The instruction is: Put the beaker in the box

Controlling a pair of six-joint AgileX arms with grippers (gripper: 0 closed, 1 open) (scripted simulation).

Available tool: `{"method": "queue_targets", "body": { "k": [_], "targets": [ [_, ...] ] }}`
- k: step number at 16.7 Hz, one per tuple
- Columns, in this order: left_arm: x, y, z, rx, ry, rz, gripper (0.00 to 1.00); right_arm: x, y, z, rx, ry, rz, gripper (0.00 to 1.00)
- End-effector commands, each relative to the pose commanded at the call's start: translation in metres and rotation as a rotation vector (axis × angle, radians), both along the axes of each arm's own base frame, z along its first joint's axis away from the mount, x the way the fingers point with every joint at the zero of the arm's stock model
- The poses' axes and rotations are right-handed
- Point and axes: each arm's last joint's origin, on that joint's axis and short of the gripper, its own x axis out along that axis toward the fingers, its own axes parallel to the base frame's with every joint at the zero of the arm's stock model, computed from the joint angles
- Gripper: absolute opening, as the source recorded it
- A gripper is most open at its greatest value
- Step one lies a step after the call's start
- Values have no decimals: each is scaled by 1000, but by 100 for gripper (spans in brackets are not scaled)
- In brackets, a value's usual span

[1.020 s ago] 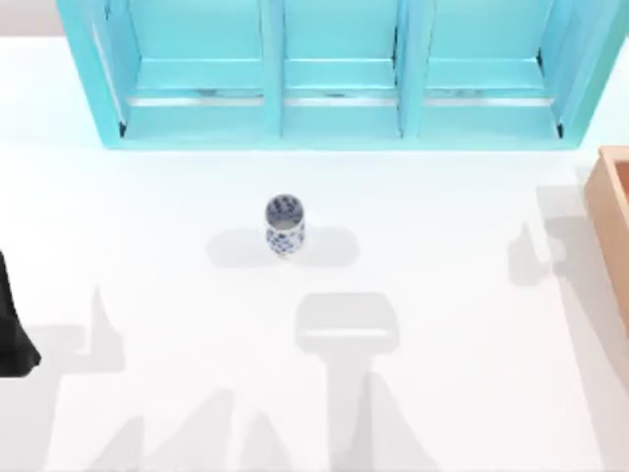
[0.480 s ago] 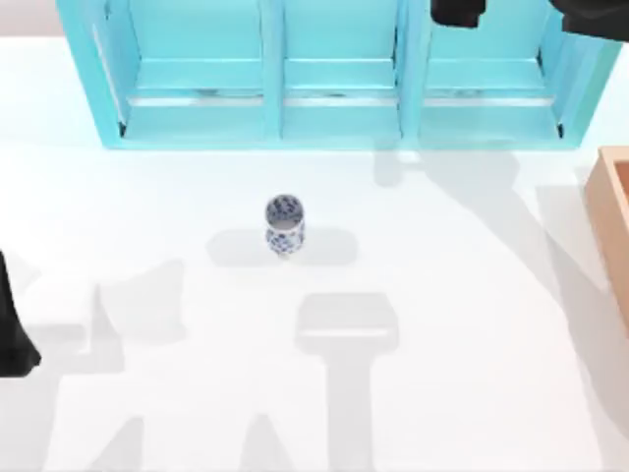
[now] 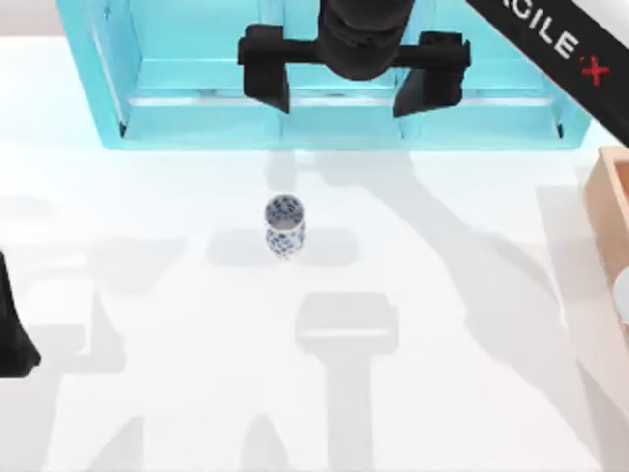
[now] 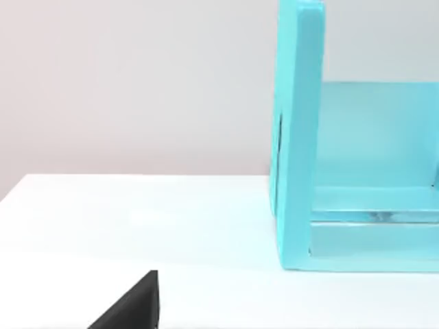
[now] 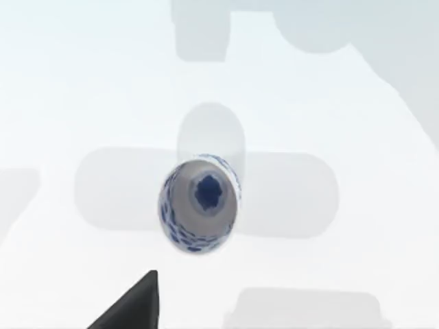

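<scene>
Standing upright on the white desk [image 3: 147,197], mid-desk, we see the beaker [image 3: 284,225]: a small white cylinder speckled dark blue, its open mouth showing a blue-patterned bottom. Our right gripper [image 3: 351,84] hangs over the turquoise shelf unit [image 3: 187,108], jaws released wide. The tan box [image 3: 609,197] sits at the desk's right edge.

White beaker [image 3: 284,226] speckled dark blue; box [image 3: 611,211] tan; shelf unit [image 3: 334,108] turquoise.

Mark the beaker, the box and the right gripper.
beaker [image 3: 284,225], top view, on its speckled side wall.
box [image 3: 606,193], top view, on its tan left wall.
right gripper [image 3: 350,96], top view, midway between its two open fingers.
</scene>
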Motion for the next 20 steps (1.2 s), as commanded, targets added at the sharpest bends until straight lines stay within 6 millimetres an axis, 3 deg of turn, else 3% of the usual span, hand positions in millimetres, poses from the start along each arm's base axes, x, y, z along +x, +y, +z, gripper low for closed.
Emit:
{"method": "queue_targets", "body": {
  "k": [3,6,15,17,20],
  "targets": [
    [0,0,0,0,0,0,100,2,27,-36,-42,76,-14,100],
    [0,0,0,0,0,0,100,1,40,-60,-70,121,-25,100],
    [0,0,0,0,0,0,100,6,42,-71,-74,127,-27,100],
    [0,0,0,0,0,0,100,11,44,-84,-69,122,-26,100],
    [0,0,0,0,0,0,100,19,46,-120,-83,137,-27,100]
  ]
}}
